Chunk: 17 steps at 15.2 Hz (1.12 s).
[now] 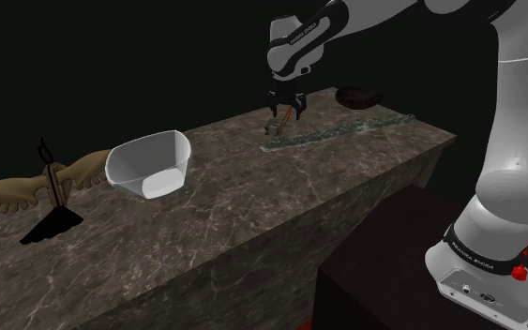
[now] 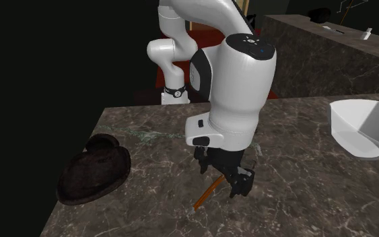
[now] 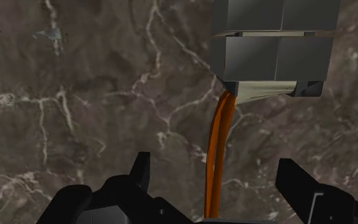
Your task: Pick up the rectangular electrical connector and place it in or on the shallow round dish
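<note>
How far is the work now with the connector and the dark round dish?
Done: the approach; the gripper sits low over the marble counter. In hand: nothing is clasped; its fingers stand apart with the orange wires between them, and the grey connector lies just ahead on the counter. Left: grasp it, lift it, carry it to the dark round dish.

Connector (image 3: pixel 276 54) and white bowl (image 2: pixel 366 134) being cropped.
The connector is being cut by the wrist view's edge, its orange wires' (image 3: pixel 217 146) ends being hidden by the gripper (image 3: pixel 220 181); the white bowl is being clipped at the second exterior view's right.
</note>
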Tool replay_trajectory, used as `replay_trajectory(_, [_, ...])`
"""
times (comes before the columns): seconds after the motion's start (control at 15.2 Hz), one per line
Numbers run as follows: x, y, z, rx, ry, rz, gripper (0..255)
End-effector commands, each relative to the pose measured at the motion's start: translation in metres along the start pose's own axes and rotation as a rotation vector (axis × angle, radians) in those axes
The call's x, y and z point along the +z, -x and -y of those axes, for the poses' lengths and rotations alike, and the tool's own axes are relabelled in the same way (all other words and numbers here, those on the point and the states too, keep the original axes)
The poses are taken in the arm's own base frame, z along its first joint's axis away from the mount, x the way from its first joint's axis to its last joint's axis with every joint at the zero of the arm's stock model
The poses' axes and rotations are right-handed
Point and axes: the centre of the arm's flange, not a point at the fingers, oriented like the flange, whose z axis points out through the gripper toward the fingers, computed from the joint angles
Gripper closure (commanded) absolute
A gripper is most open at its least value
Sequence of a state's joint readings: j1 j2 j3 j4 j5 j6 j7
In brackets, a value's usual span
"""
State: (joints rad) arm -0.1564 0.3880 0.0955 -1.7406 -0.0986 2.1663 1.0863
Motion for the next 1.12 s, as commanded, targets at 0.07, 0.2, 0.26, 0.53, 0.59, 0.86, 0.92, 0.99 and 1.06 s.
replay_trajectory(0.07, [0.000, 0.000, 0.000, 0.000, 0.000, 0.000, 0])
replay_trajectory(0.2, [0.000, 0.000, 0.000, 0.000, 0.000, 0.000, 255])
replay_trajectory(0.26, [0.000, 0.000, 0.000, 0.000, 0.000, 0.000, 255])
replay_trajectory(0.53, [0.000, 0.000, 0.000, 0.000, 0.000, 0.000, 255])
replay_trajectory(0.59, [0.000, 0.000, 0.000, 0.000, 0.000, 0.000, 255])
replay_trajectory(0.86, [-0.010, -0.001, 0.000, 0.000, 0.000, 0.000, 255])
replay_trajectory(0.92, [-0.016, -0.001, 0.000, 0.000, 0.000, 0.000, 255])
replay_trajectory(0.99, [-0.021, -0.001, 0.000, 0.000, 0.000, 0.000, 255])
replay_trajectory(1.06, [-0.026, -0.002, 0.000, 0.000, 0.000, 0.000, 255])
